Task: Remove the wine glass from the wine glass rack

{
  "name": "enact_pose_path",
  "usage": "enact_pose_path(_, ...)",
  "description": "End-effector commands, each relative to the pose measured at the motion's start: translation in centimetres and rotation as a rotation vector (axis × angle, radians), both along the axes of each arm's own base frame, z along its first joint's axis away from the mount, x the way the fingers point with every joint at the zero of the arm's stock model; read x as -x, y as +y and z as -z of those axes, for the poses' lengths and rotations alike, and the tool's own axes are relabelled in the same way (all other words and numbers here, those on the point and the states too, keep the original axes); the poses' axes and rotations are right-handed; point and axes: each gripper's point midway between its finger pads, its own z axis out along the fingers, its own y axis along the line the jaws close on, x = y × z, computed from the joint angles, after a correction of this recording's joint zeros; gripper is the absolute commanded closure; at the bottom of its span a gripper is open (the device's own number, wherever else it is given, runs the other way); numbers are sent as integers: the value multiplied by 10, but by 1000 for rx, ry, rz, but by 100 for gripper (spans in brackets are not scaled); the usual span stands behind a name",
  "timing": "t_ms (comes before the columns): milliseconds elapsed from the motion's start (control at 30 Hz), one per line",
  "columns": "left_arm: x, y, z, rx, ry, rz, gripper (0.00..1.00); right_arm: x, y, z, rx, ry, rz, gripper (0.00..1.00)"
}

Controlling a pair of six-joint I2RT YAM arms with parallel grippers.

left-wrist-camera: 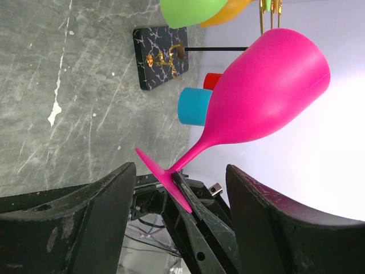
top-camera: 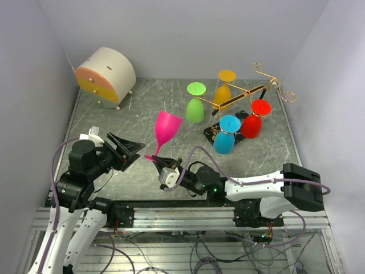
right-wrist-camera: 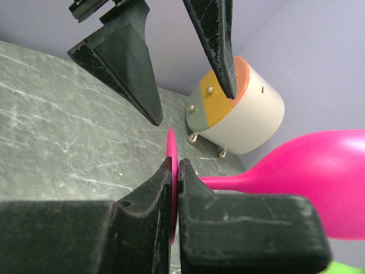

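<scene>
Right pincer: jaws pressed together on the thin foot disc of the pink wine glass, pinching it edge-on. From this grip the stem rises up and away, carrying the bowl, mouth uppermost and tilted, above the marble table. The foot's lower rim is well clear of the table. Left pincer: jaws spread wide, just beside the pinched foot and facing it, holding nothing. Well beyond the pink bowl, on the far side of the right pincer, stands the wine glass rack, with green, orange, blue and red glasses hanging bowl-down. The pink glass is clear of the rack, so removal appears complete; what remains is likely a set-down or hand-over. To do it well, keep the pinch firm, since the bowl's weight levers on the foot. Level the foot before release, or close the left jaws round the stem first.
</scene>
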Motion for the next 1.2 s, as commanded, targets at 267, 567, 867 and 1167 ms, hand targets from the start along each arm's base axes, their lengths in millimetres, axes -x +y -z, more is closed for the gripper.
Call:
enact_pose_path(267, 14, -12, -4, 98, 2, 68, 33, -3, 0, -15, -77, -88, 66, 100)
enact_pose_path(567, 13, -15, 7, 129, 22, 76, 51, 6, 11, -17, -94, -111, 48, 100)
enact_pose_path(867, 12, -21, 13, 168, 29, 104, 80, 13, 17, -18, -96, -105, 21, 100)
enact_pose_path(1167, 11, -24, 13, 165, 6, 129, 93, 19, 22, -15, -62, -87, -6, 100)
